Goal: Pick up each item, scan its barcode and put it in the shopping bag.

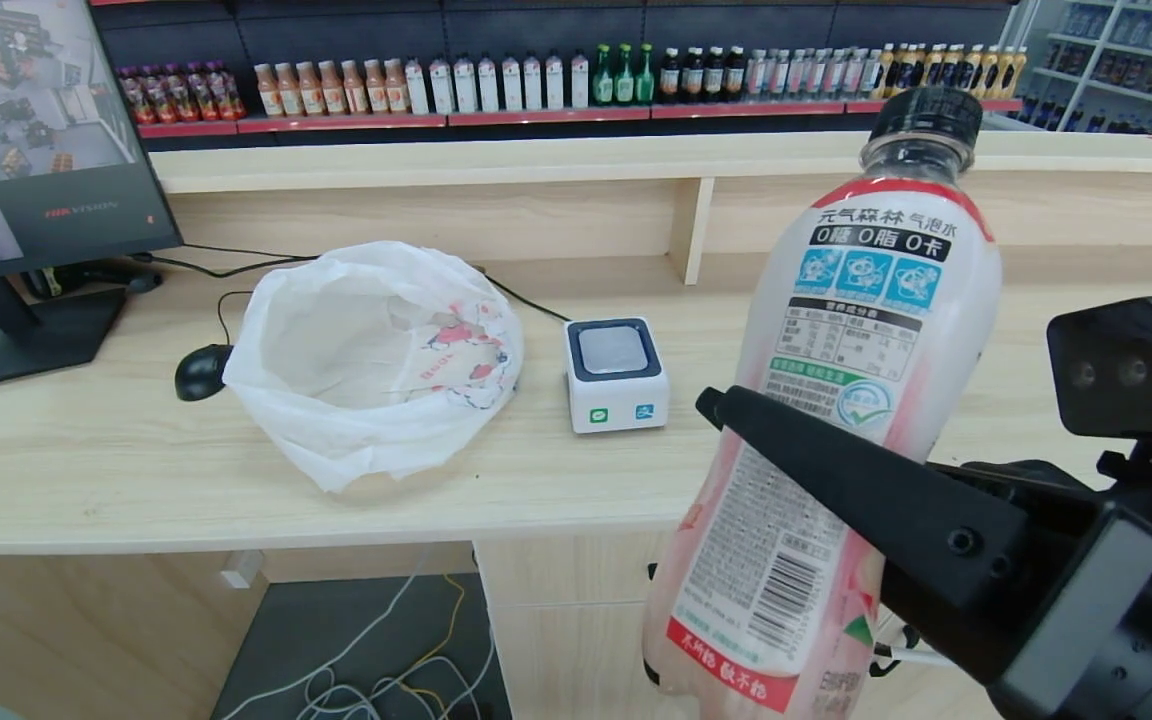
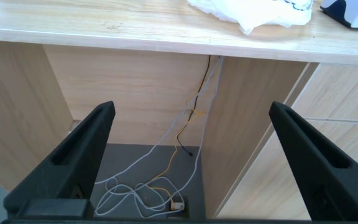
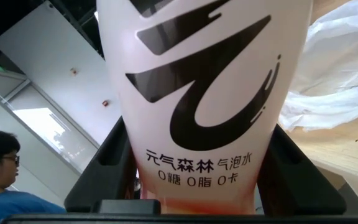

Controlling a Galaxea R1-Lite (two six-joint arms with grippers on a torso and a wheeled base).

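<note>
My right gripper (image 1: 786, 450) is shut on a pale pink drink bottle (image 1: 836, 420) with a black cap, held tilted in the air at the right, in front of the counter edge. Its barcode faces the head camera, low on the label. From the right wrist the bottle (image 3: 197, 93) sits between the two fingers, close to the lens. A white scanner box (image 1: 616, 375) stands on the wooden counter, left of the bottle. The open white shopping bag (image 1: 376, 350) sits left of the scanner. My left gripper (image 2: 191, 162) is open in front of the counter edge, holding nothing.
A black mouse (image 1: 202, 372) lies left of the bag and a monitor (image 1: 36, 150) stands at the far left. Loose cables (image 2: 160, 180) lie on the floor under the counter. A raised shelf ledge (image 1: 636, 160) runs behind the counter, with drink shelves beyond.
</note>
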